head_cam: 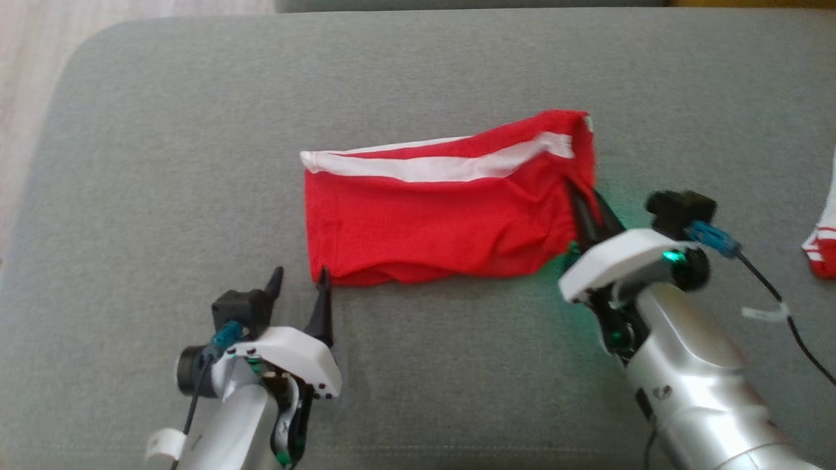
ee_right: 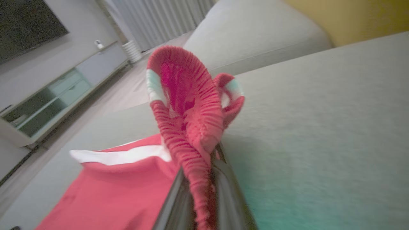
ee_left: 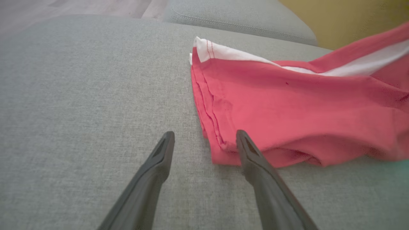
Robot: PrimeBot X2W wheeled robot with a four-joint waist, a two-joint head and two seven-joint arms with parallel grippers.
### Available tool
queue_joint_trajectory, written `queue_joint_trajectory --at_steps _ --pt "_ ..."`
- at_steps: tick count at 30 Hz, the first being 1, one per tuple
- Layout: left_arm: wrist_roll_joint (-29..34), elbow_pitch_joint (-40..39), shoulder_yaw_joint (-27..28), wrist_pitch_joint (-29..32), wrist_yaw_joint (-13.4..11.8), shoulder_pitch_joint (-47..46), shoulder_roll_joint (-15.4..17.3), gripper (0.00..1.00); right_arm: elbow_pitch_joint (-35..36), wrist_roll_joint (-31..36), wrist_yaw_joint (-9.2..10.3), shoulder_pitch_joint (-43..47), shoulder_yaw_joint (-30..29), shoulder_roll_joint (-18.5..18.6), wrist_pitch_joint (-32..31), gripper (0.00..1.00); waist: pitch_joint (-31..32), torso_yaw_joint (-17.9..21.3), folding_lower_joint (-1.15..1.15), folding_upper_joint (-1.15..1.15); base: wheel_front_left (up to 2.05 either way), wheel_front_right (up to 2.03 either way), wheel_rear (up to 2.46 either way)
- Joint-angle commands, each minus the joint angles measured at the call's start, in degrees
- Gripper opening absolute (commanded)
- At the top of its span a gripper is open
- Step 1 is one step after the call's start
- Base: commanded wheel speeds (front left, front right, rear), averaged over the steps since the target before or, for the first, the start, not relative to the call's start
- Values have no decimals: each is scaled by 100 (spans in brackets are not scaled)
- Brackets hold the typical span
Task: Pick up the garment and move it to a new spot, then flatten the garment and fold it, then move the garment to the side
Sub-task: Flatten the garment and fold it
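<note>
The garment [head_cam: 431,222] is a pair of red shorts with white side stripes, lying folded on the grey cushion [head_cam: 163,163]. My right gripper [head_cam: 584,202] is shut on the garment's ribbed waistband [ee_right: 188,127] at its right end and holds that end lifted. In the right wrist view the waistband stands bunched up between my fingers [ee_right: 174,204]. My left gripper [head_cam: 299,279] is open just off the garment's near left corner [ee_left: 223,150]. One left fingertip [ee_left: 243,137] touches that corner's hem, the other rests on bare cushion.
A second red and white piece of cloth [head_cam: 824,241] lies at the cushion's right edge. Wooden floor [head_cam: 26,98] shows past the cushion's left edge. Another grey cushion [ee_left: 243,19] and a yellow wall [ee_left: 345,19] lie beyond.
</note>
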State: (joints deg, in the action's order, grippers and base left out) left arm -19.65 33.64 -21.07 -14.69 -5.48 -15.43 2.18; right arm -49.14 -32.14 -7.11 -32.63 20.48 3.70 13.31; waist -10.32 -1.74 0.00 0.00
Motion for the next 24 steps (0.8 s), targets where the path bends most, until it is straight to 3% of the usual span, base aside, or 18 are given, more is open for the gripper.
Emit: queue_joint_trajectory --at_steps 1,8,16,17,18,19,24 --pt "-74 -149 74 -30 14 -33 70 100 404 -135 -37 -255 297 -79 -90 0 25 -103 0 0 0 0 0" --pt "-342 -202 -321 -30 -51 -16 70 100 1241 -624 -37 -206 1073 -81 -731 0 55 -773 0 0 0 0 0" --pt "-489 -217 -677 -30 -113 53 70 100 1045 -792 -37 -364 1396 -81 -868 0 44 -1508 0 0 0 0 0" --pt "-500 -219 -712 -30 -127 61 70 100 993 -847 -37 -393 1450 -81 -851 8 41 -1577 0 0 0 0 0" --pt "-509 -221 -743 -30 -137 68 70 100 928 -904 -37 -425 1489 -81 -816 46 38 -1635 0 0 0 0 0" --pt "-515 -223 -763 -30 -151 72 70 100 887 -972 -37 -459 1545 -81 -764 97 35 -1679 0 0 0 0 0" --pt "-507 -259 -727 -30 -252 50 70 100 743 -1429 -37 -614 1791 -81 -203 100 25 -1614 0 0 0 0 0"
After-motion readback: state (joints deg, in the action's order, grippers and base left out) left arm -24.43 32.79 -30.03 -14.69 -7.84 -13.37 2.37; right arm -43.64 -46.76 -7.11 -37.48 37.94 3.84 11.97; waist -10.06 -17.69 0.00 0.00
